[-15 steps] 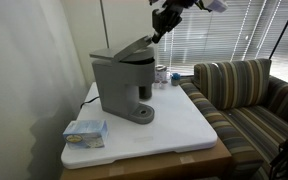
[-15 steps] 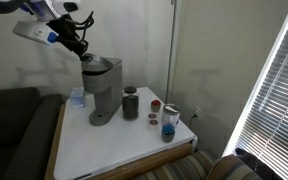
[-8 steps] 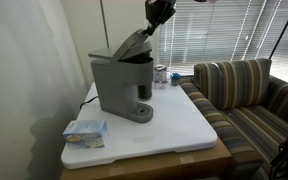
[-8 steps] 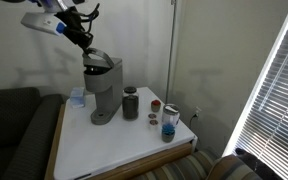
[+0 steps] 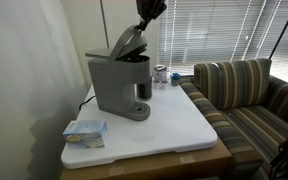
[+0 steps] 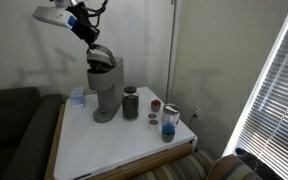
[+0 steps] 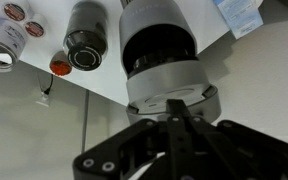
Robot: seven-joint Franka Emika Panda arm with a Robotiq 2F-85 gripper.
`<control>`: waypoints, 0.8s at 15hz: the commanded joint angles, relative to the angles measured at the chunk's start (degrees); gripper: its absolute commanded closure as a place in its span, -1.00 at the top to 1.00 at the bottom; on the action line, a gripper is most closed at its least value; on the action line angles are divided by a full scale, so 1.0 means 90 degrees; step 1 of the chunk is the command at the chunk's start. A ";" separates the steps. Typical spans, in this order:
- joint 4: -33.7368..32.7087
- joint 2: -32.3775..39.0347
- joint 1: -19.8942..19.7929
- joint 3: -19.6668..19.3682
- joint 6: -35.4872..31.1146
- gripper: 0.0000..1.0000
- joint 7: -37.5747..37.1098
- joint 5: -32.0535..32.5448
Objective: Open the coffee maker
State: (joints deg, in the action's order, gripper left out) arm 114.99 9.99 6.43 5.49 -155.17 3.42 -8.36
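The grey coffee maker (image 5: 119, 85) stands on the white table in both exterior views (image 6: 105, 92). Its hinged lid (image 5: 127, 42) is tilted up steeply, and the round pod chamber under it is uncovered. My gripper (image 5: 144, 17) is at the raised front edge of the lid, also seen in an exterior view (image 6: 92, 41). In the wrist view the fingers (image 7: 176, 112) are pressed together with no gap, just over the lid's front edge (image 7: 169, 95). I cannot tell whether they touch the lid.
A dark cylindrical canister (image 6: 131, 103), a small red-lidded jar (image 6: 155, 108) and cups (image 6: 169, 121) stand beside the machine. A light-blue box (image 5: 85, 132) lies at the table's front corner. A striped sofa (image 5: 249, 95) borders the table.
The gripper has moved up and toward the machine's back. The lid has swung from slightly raised to steeply open.
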 commanded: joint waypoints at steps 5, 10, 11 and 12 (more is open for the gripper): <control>-0.1016 0.0529 -0.0137 0.0110 0.0630 -1.00 0.0274 -0.0006; -0.1533 0.0908 -0.0162 0.0153 0.0919 -1.00 0.0438 -0.0058; -0.1636 0.0970 -0.0149 0.0148 0.1004 -1.00 0.0425 -0.0027; -0.1735 0.1024 -0.0137 0.0139 0.1072 -1.00 0.0396 0.0005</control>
State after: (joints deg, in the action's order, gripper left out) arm 103.98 15.41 6.32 5.74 -147.96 5.33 -8.19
